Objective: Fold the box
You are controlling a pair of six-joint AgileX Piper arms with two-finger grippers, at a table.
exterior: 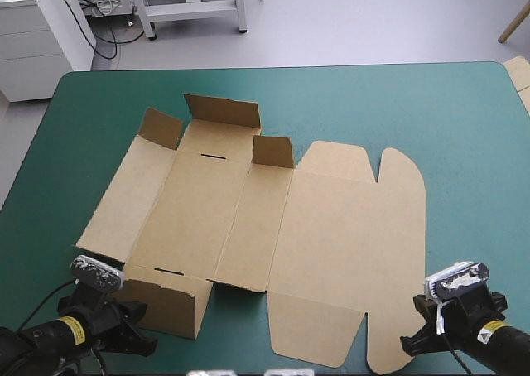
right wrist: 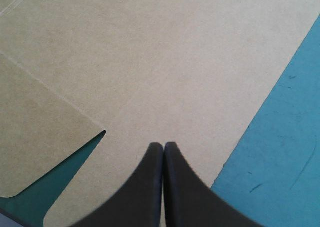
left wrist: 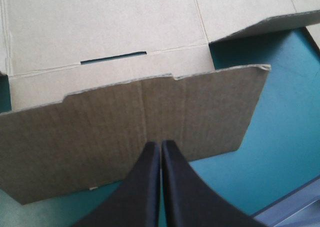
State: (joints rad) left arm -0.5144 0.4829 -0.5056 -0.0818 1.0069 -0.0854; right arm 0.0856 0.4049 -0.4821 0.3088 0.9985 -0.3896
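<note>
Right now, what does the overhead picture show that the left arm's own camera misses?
Only overhead: the whole brown cardboard box sheet lying mostly flat, its far flaps tilted up, and its rounded lid tabs towards the right. Only the wrist camera: the left jaws shut to a point before the near flap, whose top edge looks ragged. Both: that raised flap, the narrow slot behind it, and the teal-green table cover.

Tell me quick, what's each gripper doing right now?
Left gripper: shut, holding nothing, by a raised flap of the box.
Right gripper: shut, holding nothing, over its flat sheet.
</note>
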